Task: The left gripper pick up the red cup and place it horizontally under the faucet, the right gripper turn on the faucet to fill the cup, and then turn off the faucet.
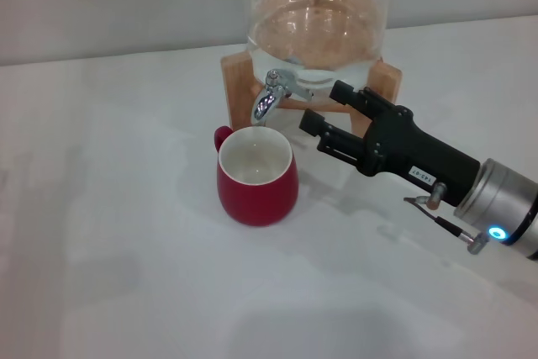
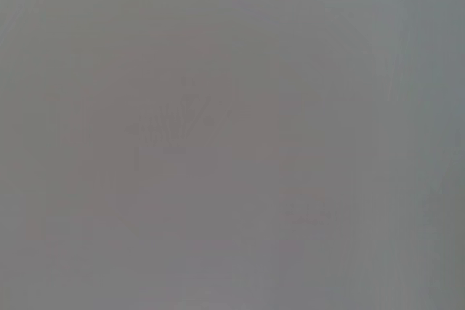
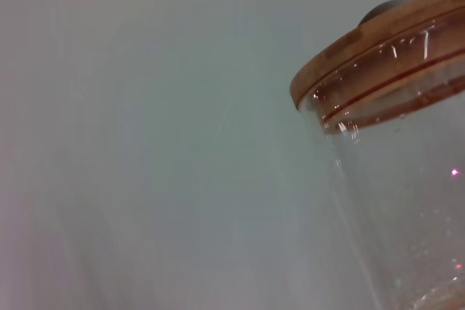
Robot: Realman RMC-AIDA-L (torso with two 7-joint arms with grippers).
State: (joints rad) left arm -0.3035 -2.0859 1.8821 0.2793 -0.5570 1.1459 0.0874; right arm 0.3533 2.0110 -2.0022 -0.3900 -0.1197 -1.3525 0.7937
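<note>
The red cup (image 1: 256,176) stands upright on the white table, its cream inside showing and its small handle toward the back left. Its rim sits just below the spout of the chrome faucet (image 1: 272,97), which juts from the glass dispenser jar (image 1: 318,27) in a wooden stand (image 1: 238,81). My right gripper (image 1: 324,105) is open, reaching in from the right with its fingertips just right of the faucet and touching nothing. The left gripper is out of view; the left wrist view shows only a plain grey surface.
The right wrist view shows the jar's glass wall (image 3: 407,201) and its wooden lid (image 3: 378,41) close by. The white table (image 1: 118,250) spreads wide to the left and front of the cup.
</note>
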